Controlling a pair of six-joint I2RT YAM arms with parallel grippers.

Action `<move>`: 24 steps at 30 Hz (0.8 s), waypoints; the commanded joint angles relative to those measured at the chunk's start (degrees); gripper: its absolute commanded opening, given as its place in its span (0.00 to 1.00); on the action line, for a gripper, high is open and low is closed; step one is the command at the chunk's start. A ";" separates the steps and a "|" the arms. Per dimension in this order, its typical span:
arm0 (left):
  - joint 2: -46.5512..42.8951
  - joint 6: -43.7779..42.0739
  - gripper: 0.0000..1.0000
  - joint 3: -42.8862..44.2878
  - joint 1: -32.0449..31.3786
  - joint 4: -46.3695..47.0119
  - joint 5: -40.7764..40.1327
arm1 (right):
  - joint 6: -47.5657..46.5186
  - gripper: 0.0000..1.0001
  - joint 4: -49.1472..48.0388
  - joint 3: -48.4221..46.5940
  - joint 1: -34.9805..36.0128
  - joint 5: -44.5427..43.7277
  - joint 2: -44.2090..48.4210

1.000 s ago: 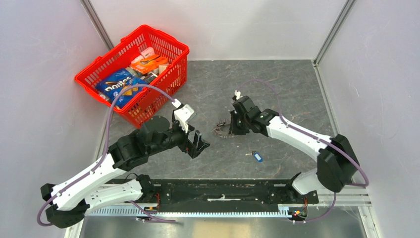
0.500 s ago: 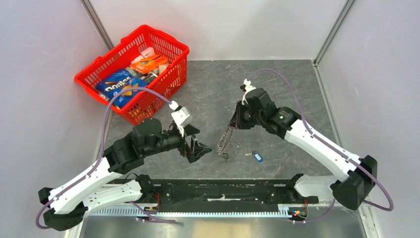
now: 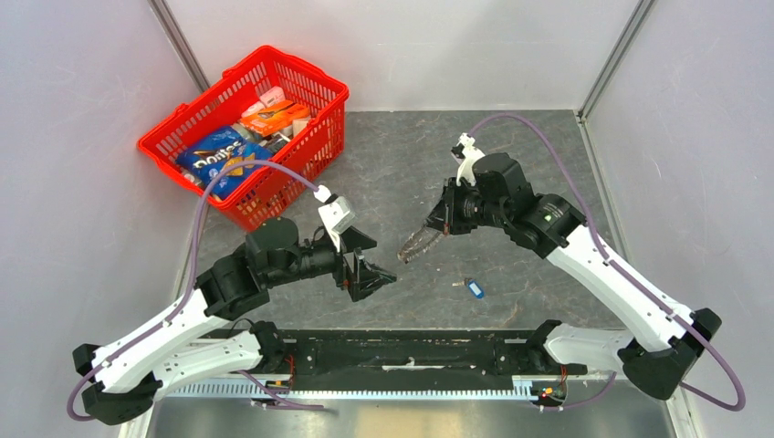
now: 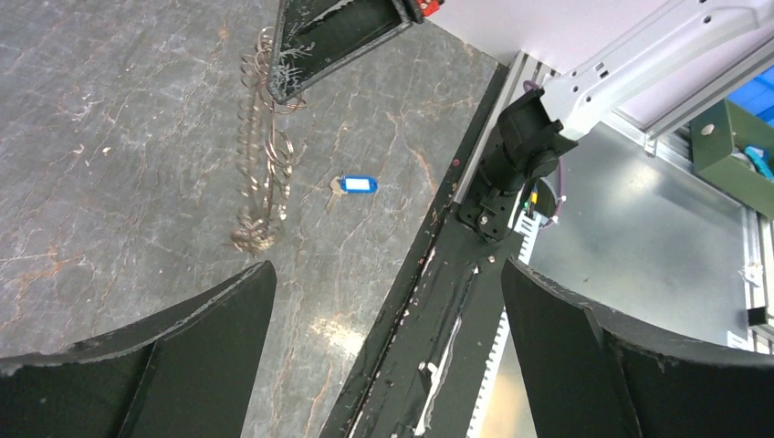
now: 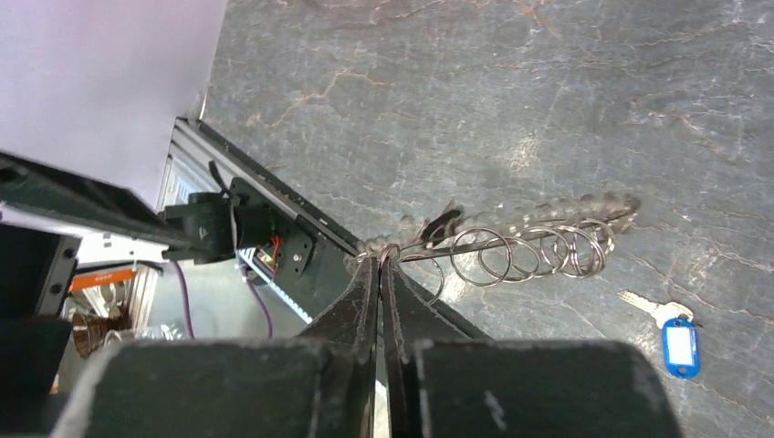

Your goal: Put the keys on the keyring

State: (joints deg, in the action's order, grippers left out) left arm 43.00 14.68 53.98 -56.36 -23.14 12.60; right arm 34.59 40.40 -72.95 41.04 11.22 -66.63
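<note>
My right gripper (image 3: 440, 225) is shut on the top of a dangling string of silvery keyrings (image 5: 534, 252) and keys (image 3: 416, 245), held above the middle of the table. In the left wrist view the string (image 4: 266, 151) hangs from the right fingers (image 4: 315, 41) and ends in a blurred clump (image 4: 255, 236) low over the table. In the right wrist view the shut gripper (image 5: 381, 262) pinches a thin ring. A small blue-headed key (image 3: 473, 288) lies flat on the table, also seen from both wrists (image 4: 355, 185) (image 5: 678, 346). My left gripper (image 3: 379, 276) is wide open and empty (image 4: 385, 266), left of the string.
A red basket (image 3: 315, 87) with snack packs stands at the back left. The black base rail (image 3: 411, 351) runs along the near edge. Grey walls close in on the left, right and back.
The right gripper has lifted the string of rings and keys off the table, straight up. The left gripper has edged right toward it, still open.
</note>
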 commanded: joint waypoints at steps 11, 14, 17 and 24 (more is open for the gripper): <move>-2.32 6.30 1.00 -4.31 0.11 17.71 6.02 | -5.96 0.05 0.60 -7.00 0.11 16.23 8.06; -2.40 7.49 1.00 -4.90 0.15 20.80 7.36 | -5.55 0.04 0.26 -7.52 0.13 18.42 8.49; -2.38 8.64 1.00 -5.33 0.11 22.90 8.52 | -4.94 0.05 -0.35 -7.81 0.13 20.31 9.04; -1.63 10.37 1.00 -5.64 0.11 26.86 10.48 | -3.34 0.05 -0.16 -9.34 0.15 21.54 9.75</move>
State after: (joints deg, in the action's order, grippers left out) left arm 41.17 22.22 48.36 -56.34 -1.78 20.38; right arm 30.35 43.40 -78.43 41.06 30.24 -58.30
